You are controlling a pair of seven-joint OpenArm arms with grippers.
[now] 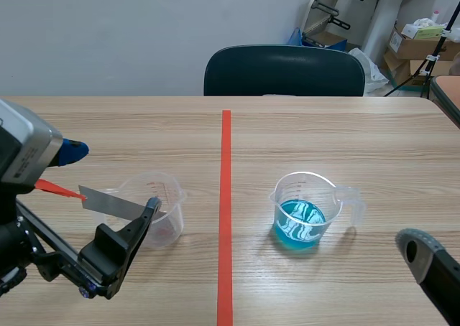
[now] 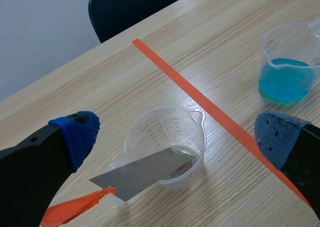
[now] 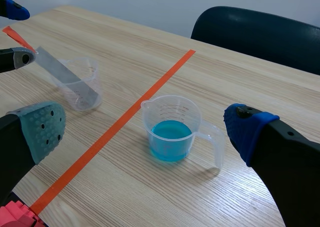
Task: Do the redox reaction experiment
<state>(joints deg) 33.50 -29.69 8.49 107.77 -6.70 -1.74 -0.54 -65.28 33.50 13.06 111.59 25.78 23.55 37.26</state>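
Note:
A clear empty beaker [image 1: 167, 189] stands left of the tape line. A grey metal strip [image 1: 111, 204] with an orange-red upper end leans in it, resting on the rim [image 2: 145, 172]. My left gripper [image 1: 111, 179] hangs open around the strip's upper part and the beaker [image 2: 165, 127], fingers wide apart and not pressing on either. Right of the line stands a second beaker with blue liquid [image 1: 302, 222]. My right gripper [image 3: 145, 129] is open, raised and near the table's front edge, with the blue beaker [image 3: 170, 137] ahead between its fingers.
An orange-red tape line [image 1: 225, 218] runs down the table's middle. A dark chair [image 1: 284, 71] stands at the far edge, with boxes [image 1: 420, 42] and a stand behind it at the right. A small red object [image 3: 15, 214] shows under the right gripper.

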